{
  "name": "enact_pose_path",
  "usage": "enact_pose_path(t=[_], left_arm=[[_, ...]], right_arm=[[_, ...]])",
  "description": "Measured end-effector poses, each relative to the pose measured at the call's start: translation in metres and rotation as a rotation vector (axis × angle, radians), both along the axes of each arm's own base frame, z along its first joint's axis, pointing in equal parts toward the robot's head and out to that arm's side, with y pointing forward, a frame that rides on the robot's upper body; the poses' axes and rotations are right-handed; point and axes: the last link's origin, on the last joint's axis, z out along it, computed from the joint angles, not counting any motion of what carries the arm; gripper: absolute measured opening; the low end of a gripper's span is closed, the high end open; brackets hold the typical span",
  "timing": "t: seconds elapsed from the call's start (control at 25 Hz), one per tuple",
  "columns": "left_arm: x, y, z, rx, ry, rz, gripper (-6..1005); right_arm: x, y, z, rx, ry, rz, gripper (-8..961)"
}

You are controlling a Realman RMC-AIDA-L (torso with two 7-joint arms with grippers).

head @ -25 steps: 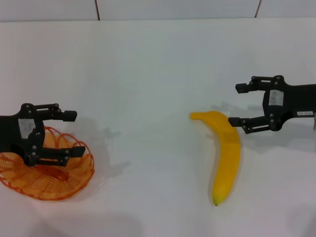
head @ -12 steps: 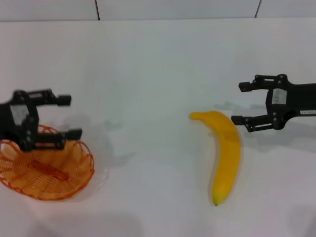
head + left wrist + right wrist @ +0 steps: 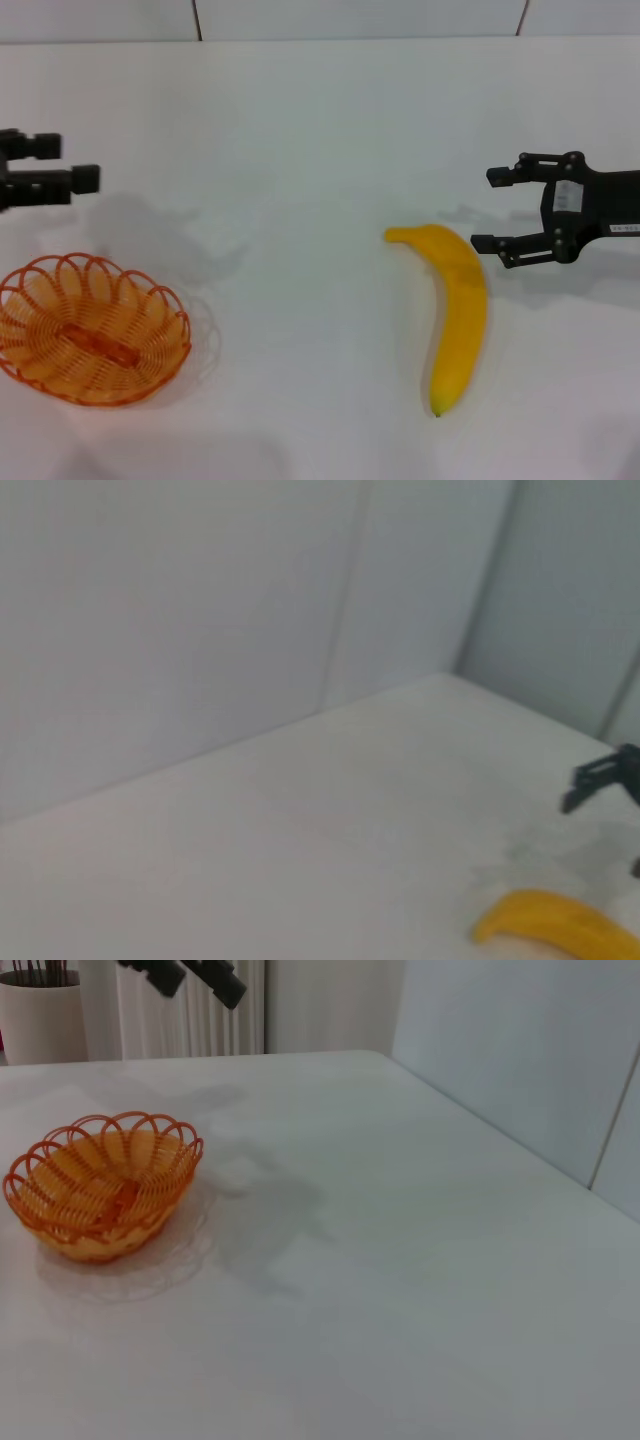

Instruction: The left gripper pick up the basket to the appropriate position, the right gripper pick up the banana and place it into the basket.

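Observation:
The orange wire basket (image 3: 90,340) sits on the white table at the front left and holds nothing. It also shows in the right wrist view (image 3: 100,1185). My left gripper (image 3: 72,163) hangs above and behind the basket at the left edge, apart from it, open and empty. The right wrist view shows it too (image 3: 195,978). The yellow banana (image 3: 460,310) lies on the table at the right, and also shows in the left wrist view (image 3: 560,930). My right gripper (image 3: 488,209) is open just right of the banana's stem end, not holding it.
The white table (image 3: 300,200) ends at a wall along the back. In the right wrist view a white pot (image 3: 40,1015) stands beyond the table's far edge.
My left gripper has lifted off the basket and moved up and to the left, leaving the basket on the table. My right gripper has drawn back slightly from the banana.

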Motion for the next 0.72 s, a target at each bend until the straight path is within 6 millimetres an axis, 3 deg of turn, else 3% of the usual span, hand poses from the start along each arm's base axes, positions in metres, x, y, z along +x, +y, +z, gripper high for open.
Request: enact_pose_path(t=[0.36, 0.72], left_arm=[[0.002, -0.004, 0.029, -0.065, 0.089, 0.236, 799], [-0.008, -0.009, 0.038, -0.049, 0.238, 0.359, 790]], right_arm=[[0.003, -0.001, 0.000, -0.004, -0.005, -0.026, 880], [0.006, -0.002, 0.001, -0.003, -0.006, -0.036, 880]])
